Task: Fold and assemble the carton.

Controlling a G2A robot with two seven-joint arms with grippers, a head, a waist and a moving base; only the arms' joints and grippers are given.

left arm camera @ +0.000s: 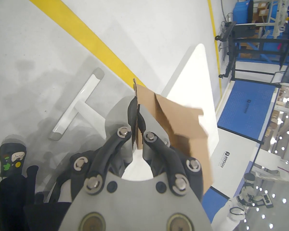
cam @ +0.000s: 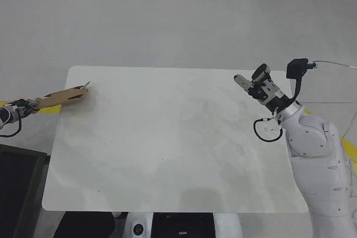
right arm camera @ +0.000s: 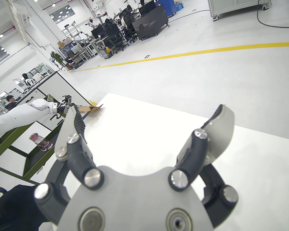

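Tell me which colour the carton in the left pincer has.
The carton is plain brown cardboard; the left wrist view shows it best.

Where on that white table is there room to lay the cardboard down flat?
Nearly the whole table is bare: the wide middle and the near edge, between both arms. Only two far corners are busy: the flattened carton, clamped in the left pincer, pokes over one; the open right pincer hangs by the other.
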